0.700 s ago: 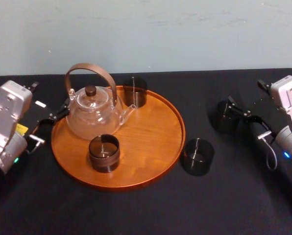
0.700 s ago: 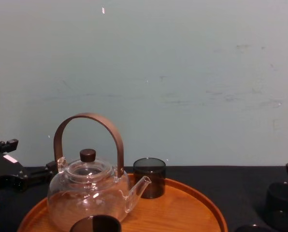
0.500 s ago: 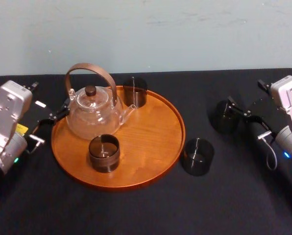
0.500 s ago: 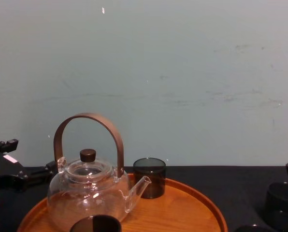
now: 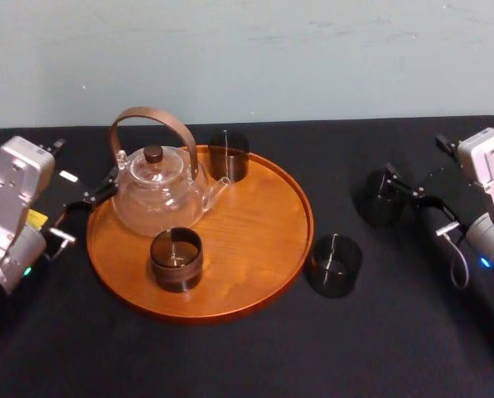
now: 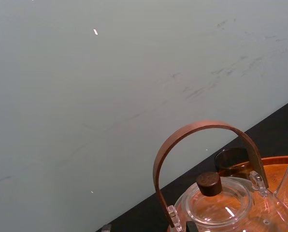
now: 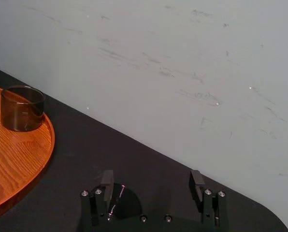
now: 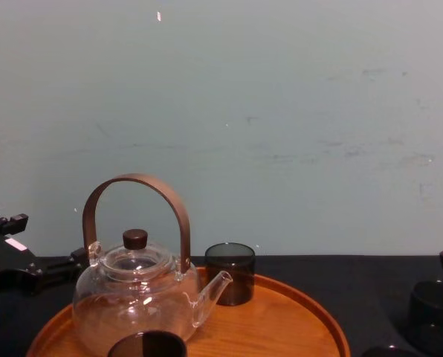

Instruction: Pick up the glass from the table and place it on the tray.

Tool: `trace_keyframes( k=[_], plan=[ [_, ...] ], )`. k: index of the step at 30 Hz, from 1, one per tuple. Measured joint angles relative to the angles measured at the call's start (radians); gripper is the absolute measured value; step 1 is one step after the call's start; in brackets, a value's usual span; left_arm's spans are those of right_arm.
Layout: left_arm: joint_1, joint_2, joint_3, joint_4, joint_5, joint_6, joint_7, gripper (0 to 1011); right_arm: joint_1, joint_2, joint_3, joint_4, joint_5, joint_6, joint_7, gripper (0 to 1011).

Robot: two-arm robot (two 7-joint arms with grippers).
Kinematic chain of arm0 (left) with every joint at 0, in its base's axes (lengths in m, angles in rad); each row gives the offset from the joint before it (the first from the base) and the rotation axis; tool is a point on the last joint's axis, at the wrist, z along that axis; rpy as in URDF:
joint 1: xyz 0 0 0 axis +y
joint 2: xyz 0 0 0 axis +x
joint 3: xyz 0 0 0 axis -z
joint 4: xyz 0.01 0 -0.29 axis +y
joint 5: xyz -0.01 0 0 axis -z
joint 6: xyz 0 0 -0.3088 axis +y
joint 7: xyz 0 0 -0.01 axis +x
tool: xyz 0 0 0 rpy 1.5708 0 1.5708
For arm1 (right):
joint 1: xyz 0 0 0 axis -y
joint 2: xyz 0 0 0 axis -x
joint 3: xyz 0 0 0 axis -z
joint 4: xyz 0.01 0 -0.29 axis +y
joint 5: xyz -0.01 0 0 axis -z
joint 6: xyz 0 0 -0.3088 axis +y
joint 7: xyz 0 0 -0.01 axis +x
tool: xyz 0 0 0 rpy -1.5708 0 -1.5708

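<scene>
The glass (image 5: 378, 199) is standing upright on the table (image 5: 230, 356), well to the right of the tray (image 5: 263, 240) and off its rim. In the right wrist view it (image 7: 120, 200) is sitting low, just beside one of the fingers (image 7: 107, 180), and whether the two are touching cannot be told.

A second loose glass (image 5: 334, 265) is standing on the table nearer the robot, just beside the tray's right rim and between the first glass and the tray's near side. On the tray, a clear teapot (image 5: 157, 189) with a brown hooped handle is taking up the left half. A dark glass (image 5: 176, 259) is standing in front of it and another (image 5: 228, 155) is sitting at the back rim, by the spout. The tray's right half is lying bare.

The right gripper (image 5: 414, 199) is reaching in low from the right edge of the table, its fingers spread wide and holding nothing. The left gripper (image 5: 85, 207) is resting at the tray's left rim beside the teapot, with its fingers parted and empty.
</scene>
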Motion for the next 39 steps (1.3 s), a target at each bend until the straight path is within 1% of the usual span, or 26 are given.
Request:
trace_keyframes(
  k=[39],
  plan=[
    [0.0, 0.0, 0.0, 0.0, 0.0, 0.0, 0.0, 1001, 0.0, 0.0, 0.0, 0.0, 0.0, 0.0, 0.0, 1002]
  ],
)
